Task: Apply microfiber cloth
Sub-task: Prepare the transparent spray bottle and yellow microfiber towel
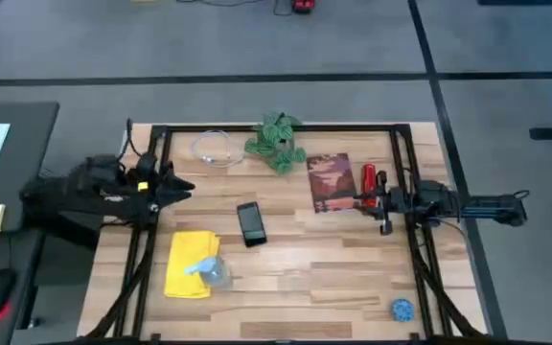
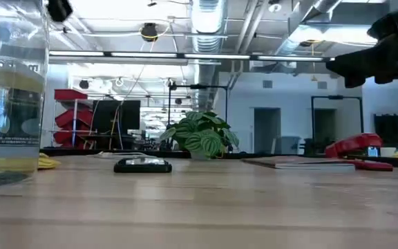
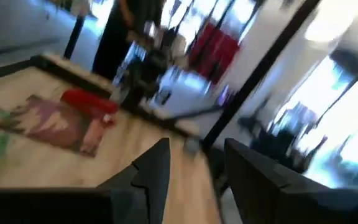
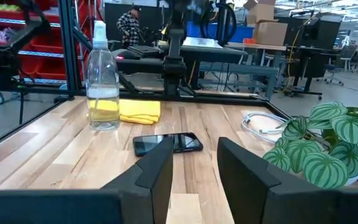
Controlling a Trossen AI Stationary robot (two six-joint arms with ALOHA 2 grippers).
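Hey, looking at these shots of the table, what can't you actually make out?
- Microfiber cloth: the spray bottle stands beside it in the high view, hiding part.
- Phone screen: right wrist view, too dark to read.
- Book cover: left wrist view, motion blur.
- Blue ball: high view, too small for detail.

Grey floor [image 1: 257,48] with dark lines surrounds the table [image 1: 305,278]; ceiling ducts [image 2: 209,17] and red shelves [image 2: 71,111] stand behind.

Both arms are showing as dark, nearly black machinery built of blocky jointed links. The left gripper [image 1: 182,186] is tapering to a pointed tip, with small yellow markings just behind it. The right gripper [image 1: 360,200] is open beside a red stapler, a black cable looping off far behind. Up close, its fingers [image 4: 156,169] are looking like flat, matte black wedges.
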